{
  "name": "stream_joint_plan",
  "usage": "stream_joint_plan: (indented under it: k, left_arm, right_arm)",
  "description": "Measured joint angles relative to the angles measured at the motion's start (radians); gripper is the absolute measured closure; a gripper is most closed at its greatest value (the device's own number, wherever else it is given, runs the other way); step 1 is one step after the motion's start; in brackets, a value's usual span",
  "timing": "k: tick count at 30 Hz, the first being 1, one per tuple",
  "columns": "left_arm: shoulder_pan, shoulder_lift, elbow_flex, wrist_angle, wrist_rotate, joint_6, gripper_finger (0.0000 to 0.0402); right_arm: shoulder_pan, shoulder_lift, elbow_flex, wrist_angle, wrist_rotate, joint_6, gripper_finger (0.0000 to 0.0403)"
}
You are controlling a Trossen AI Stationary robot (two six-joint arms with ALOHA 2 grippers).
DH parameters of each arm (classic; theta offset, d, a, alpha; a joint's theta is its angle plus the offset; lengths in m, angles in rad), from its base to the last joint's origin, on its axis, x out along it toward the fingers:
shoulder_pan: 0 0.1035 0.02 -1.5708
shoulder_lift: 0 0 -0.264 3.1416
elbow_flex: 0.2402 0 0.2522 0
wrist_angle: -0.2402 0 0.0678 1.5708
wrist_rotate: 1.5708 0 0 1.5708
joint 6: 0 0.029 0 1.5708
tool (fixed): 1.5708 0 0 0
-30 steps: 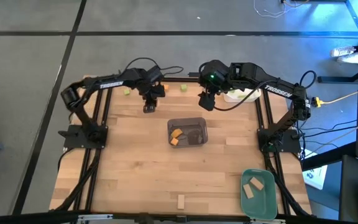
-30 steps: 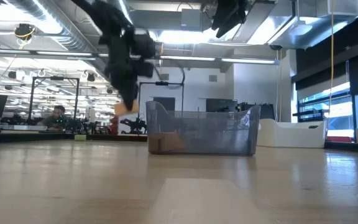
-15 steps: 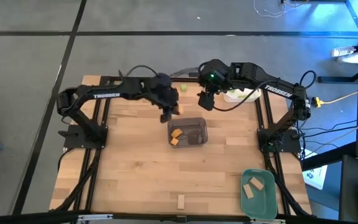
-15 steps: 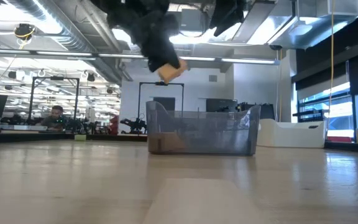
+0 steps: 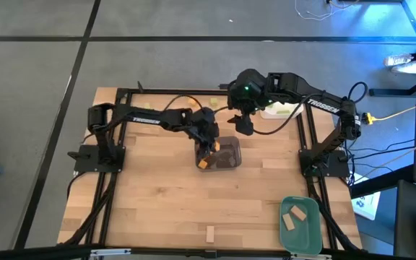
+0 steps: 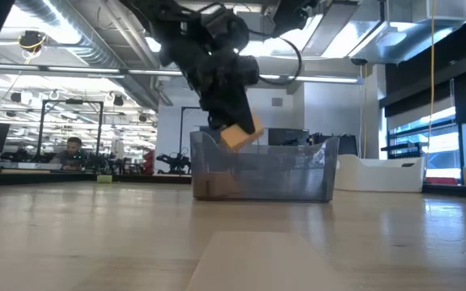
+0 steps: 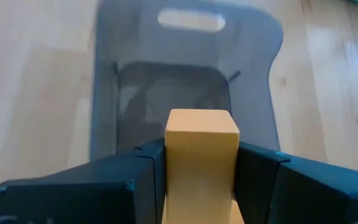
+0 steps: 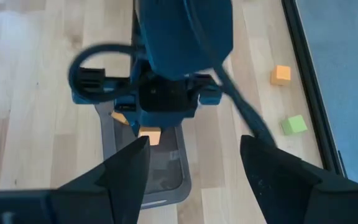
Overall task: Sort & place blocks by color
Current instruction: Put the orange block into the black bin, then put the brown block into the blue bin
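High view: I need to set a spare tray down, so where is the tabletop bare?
Bare wood lies between the grey plastic tray, the green tray and the tan block, and along the left side. Both arms crowd the far middle.

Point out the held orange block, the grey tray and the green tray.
orange block (image 7: 201,158): left wrist view, front face, between the left tool's fingers.
grey tray (image 6: 314,174): low view, front wall near its corner.
green tray (image 5: 310,231): high view, bare floor near the rim.
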Motion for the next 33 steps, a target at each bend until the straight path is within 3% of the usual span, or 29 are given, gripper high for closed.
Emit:
stream_joint_plan:
  k: [3,9,17,28,31,33]
  left_arm:
    - [-0.009,0.027,0.000,-0.002,0.007,-0.005,0.0282]
    - [-0.022,0.042,0.000,0.004,-0.004,-0.005,0.0225]
    - [-0.009,0.013,0.000,0.017,-0.033,0.023,0.0218]
    - [0.148,-0.166,0.000,-0.099,-0.214,0.028,0.0217]
    - [0.205,-0.212,0.001,-0.172,-0.232,0.002,0.0216]
    - [0.241,-0.224,0.003,-0.200,-0.241,-0.024,0.0216]
  right_arm:
    - [0.000,0.000,0.000,0.000,0.000,-0.002,0.0153]
    - [0.000,0.000,0.000,0.000,-0.002,-0.003,0.0153]
    - [0.003,0.000,0.000,-0.003,-0.003,0.011,0.0153]
    - [0.002,0.000,0.000,0.008,-0.095,0.101,0.0153]
    - [0.002,0.000,-0.001,0.012,-0.055,0.156,0.0153]
    - [0.003,0.000,-0.012,0.049,0.033,0.259,0.0153]
